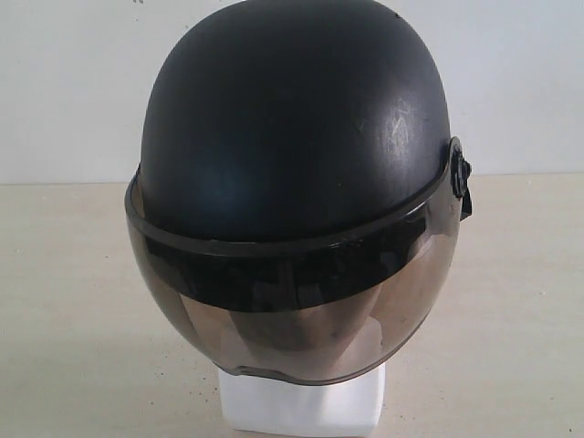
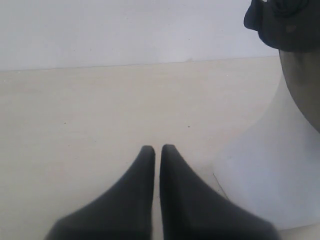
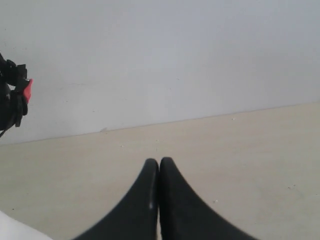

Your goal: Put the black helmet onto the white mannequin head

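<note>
- Pale beige tabletop (image 1: 73, 319) is stretching across the scene, with a plain white wall (image 1: 511, 73) standing behind it at 12 o'clock.
- The black helmet (image 1: 292, 128) is sitting on the white mannequin head (image 1: 301, 406), filling the centre of the exterior view and facing the camera.
- Its smoky visor (image 1: 301, 310) is hanging down over the face, so only the blocky white neck base is showing, at 6 o'clock below the visor's rim.
- A black hinge knob (image 1: 459, 178) is sticking out at 3 o'clock on the shell, and faint scuffs are showing on the crown toward 2 o'clock.
- The left gripper (image 2: 156, 148) is hanging over the bare tabletop just beside the neck base. Its jaws are standing together with only a thin slit between them, holding nothing.
- The right gripper (image 3: 159, 161) is pointing across the tabletop toward the wall, its jaws pressing tight together and empty.
- A red tab (image 3: 27, 90) on a black strap buckle (image 3: 12, 100) is showing at the edge of the right wrist view, well apart from that gripper.
</note>
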Robot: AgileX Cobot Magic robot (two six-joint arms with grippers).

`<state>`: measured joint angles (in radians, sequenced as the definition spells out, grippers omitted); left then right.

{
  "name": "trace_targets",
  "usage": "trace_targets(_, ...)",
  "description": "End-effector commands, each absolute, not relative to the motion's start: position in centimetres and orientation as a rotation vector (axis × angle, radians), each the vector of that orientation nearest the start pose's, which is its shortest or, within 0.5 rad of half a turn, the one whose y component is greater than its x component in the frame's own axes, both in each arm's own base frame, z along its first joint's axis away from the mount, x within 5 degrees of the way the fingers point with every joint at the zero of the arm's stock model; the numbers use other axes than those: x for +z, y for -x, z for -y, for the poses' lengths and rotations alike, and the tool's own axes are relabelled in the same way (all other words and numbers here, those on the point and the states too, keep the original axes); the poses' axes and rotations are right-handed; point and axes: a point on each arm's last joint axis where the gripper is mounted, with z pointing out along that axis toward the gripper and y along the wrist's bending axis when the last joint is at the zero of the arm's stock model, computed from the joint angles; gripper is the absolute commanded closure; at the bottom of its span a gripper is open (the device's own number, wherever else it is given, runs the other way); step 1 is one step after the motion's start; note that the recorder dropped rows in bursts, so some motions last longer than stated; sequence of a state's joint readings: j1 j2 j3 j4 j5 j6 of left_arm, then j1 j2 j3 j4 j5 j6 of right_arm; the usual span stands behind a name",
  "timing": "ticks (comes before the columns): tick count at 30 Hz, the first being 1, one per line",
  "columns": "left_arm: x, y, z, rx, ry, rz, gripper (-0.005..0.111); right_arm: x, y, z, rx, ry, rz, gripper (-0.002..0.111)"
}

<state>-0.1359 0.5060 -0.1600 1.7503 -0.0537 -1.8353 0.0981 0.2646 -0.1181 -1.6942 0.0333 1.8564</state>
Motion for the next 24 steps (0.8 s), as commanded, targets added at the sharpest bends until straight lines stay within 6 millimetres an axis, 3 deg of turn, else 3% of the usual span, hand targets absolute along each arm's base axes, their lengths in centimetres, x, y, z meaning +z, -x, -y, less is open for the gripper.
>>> trace_targets(1,22.66,-10.54,1.93,-0.213,-0.072,-1.841,0.102,23.58,-7.91,-0.44,0.161,-0.07,-1.622,0.108)
trace_targets(14,22.66,-10.54,1.93,-0.213,-0.072,-1.841,0.102,23.49,-7.9,-0.4,0.174,-0.092,-1.632,0.108)
trace_targets(24,22.66,-10.54,1.93,-0.213,-0.072,-1.841,0.102,23.23,-7.86,-0.76,0.091,0.059,-1.659,0.108)
